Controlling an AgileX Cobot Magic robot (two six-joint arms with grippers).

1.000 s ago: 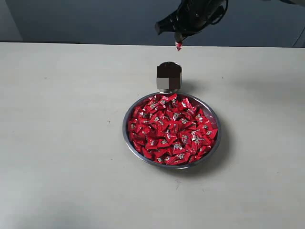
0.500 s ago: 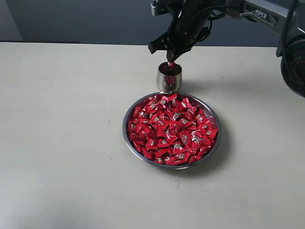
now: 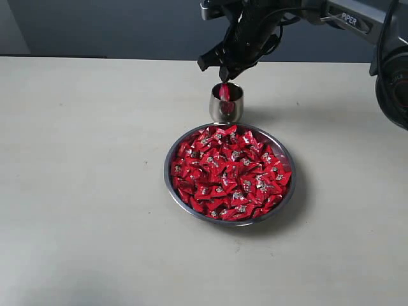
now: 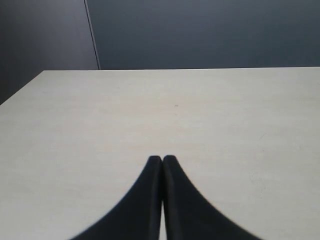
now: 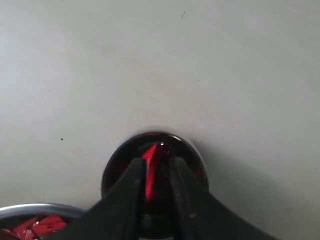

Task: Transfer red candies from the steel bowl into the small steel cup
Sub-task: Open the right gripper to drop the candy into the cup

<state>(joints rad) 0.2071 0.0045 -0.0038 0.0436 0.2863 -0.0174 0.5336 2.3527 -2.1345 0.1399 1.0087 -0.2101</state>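
The right gripper (image 3: 224, 76) is seen just above the cup (image 3: 227, 109), jaws slightly apart. One candy (image 3: 224, 93) is seen in the gap between them at the cup's mouth; contact with the jaws cannot be told. The cup is stood upright on the worktop (image 3: 83, 159), just beside the bowl (image 3: 169, 180), which is filled with red candies (image 3: 229, 175). The left gripper (image 4: 162, 159) is seen high over the worktop, jaws pressed together

Black arm (image 3: 255, 25), PIPER lettering (image 3: 349, 19), tapered black fingers (image 4: 145, 200)
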